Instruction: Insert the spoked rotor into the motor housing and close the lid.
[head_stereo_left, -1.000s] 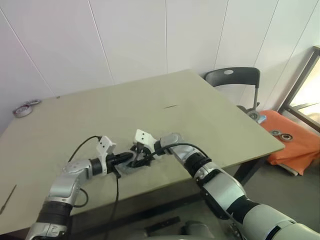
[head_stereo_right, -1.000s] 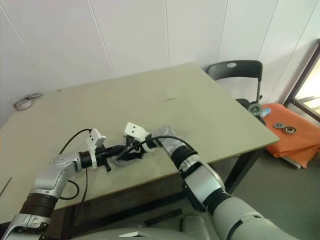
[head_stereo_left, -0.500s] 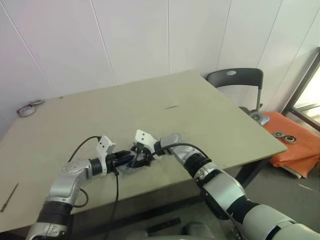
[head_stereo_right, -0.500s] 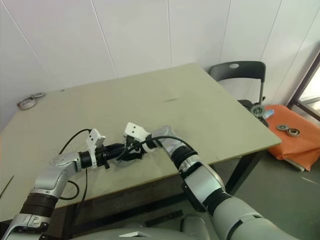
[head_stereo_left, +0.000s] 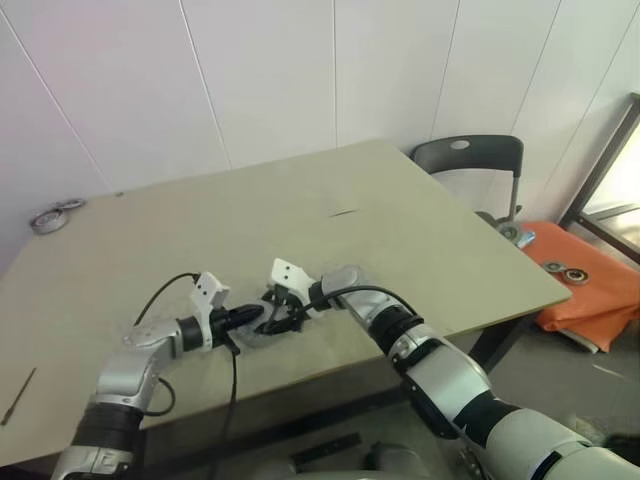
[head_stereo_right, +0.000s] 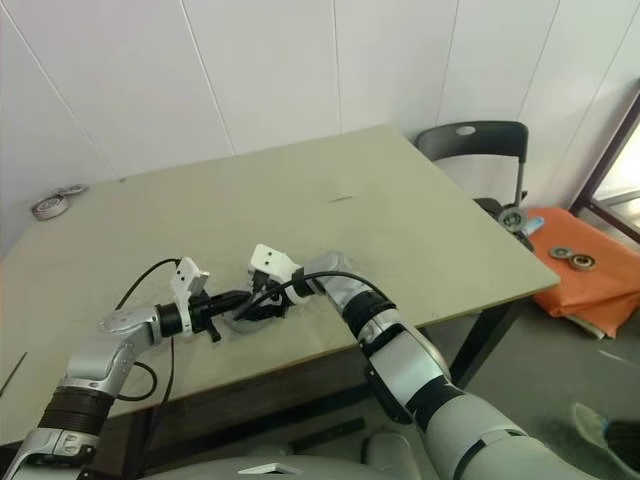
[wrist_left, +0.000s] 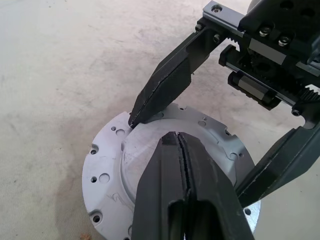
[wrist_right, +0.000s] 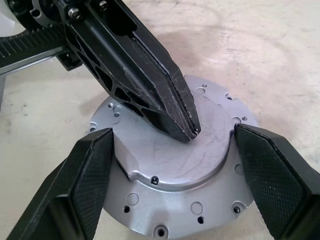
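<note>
1. A round silver flanged lid (wrist_right: 175, 165) is seen on the table (head_stereo_left: 330, 200), near its front edge; the landmark for everything below is this lid.
2. The housing and rotor are taken to be under the lid; neither copper windings nor spokes can be seen, so this is a judgement only.
3. The right gripper (wrist_right: 172, 165) is spread wide, one finger on each side of the lid's raised centre, at or just beside its wall. Whether it is actually clamped cannot be told.
4. The left gripper (wrist_left: 178, 145) is closed tight with nothing between its fingers; its joined tips are set on top of the lid's raised centre, near the middle.
5. Step in hand, as judged: closing the lid. The lid is being steadied from the sides while being pressed from above.
6. The lid looks level, with the flange flat against the table all round where it shows, so seating is judged close to done.
7. Next move is judged to call for a straight downward press at the lid's centre, held square so no edge lifts, then both grippers drawn clear without dragging the lid sideways.
</note>
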